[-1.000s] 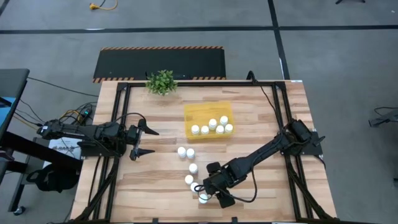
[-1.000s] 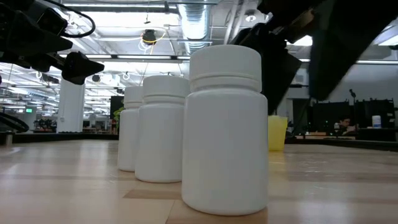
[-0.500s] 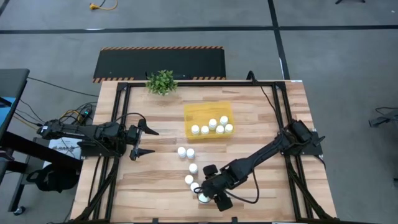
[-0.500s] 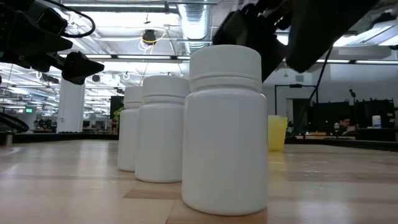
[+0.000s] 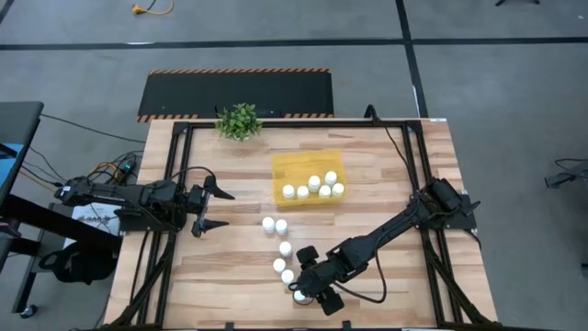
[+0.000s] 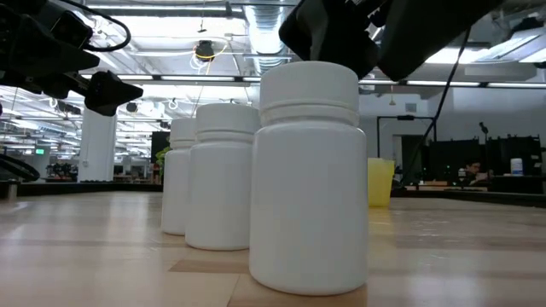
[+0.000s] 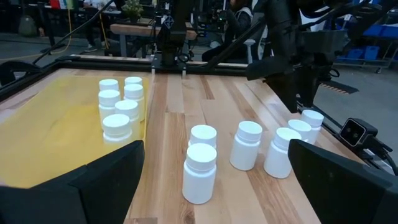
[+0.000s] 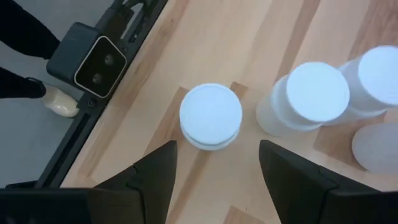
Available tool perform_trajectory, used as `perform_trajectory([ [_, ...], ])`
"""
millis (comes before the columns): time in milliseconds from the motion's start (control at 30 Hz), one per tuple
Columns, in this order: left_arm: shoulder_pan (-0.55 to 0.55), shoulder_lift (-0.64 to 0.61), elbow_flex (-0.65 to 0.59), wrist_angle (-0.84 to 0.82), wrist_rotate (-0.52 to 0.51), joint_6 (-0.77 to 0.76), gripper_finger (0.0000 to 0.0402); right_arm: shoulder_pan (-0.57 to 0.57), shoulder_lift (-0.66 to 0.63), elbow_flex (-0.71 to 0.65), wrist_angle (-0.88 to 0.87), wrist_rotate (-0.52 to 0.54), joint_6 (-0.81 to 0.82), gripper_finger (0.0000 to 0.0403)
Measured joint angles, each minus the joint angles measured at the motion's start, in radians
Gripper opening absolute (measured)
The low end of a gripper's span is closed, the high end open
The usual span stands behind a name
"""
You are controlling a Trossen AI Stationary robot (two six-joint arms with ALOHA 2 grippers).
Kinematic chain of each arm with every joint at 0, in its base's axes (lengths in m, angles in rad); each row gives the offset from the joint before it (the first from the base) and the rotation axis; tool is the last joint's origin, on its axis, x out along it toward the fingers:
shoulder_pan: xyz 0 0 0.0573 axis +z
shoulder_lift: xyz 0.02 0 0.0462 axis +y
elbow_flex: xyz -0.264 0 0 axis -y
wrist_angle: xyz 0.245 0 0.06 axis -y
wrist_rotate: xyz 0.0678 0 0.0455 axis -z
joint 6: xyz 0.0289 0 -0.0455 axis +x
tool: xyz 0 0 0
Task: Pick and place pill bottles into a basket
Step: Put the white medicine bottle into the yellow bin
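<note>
High view looks straight down on whole table (image 5: 386, 156). Low view sits at tabletop level, very near bottles (image 6: 309, 175). Left wrist faces 3 o'clock across table; right wrist looks down, close. All share bottles.

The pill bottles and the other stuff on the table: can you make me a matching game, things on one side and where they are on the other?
Things:
1. yellow tray
2. green plant
3. right gripper
4. left gripper

Places:
A. open, above the bottle nearest the table's front edge
B. at the table's back edge
C. holds six pill bottles
D. open, waiting at the table's left side

Pairs: 1-C, 2-B, 3-A, 4-D
</note>
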Motion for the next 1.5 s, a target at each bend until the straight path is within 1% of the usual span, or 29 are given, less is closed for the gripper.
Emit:
perform_trajectory([
  [333, 0.0, 0.0, 0.0, 0.0, 0.0, 0.007, 0.0386, 0.004, 0.012, 0.0, 0.046, 0.011, -0.018, 0.0218],
  [933, 0.0, 0.0, 0.0, 0.0, 0.0, 0.008, 0.0386, 0.004, 0.013, 0.0, 0.047, 0.011, -0.066, 0.0218],
  [1500, 0.0, 0.0, 0.0, 0.0, 0.0, 0.007, 0.0386, 0.002, 0.014, -0.021, 0.075, 0.011, -0.068, 0.0218],
])
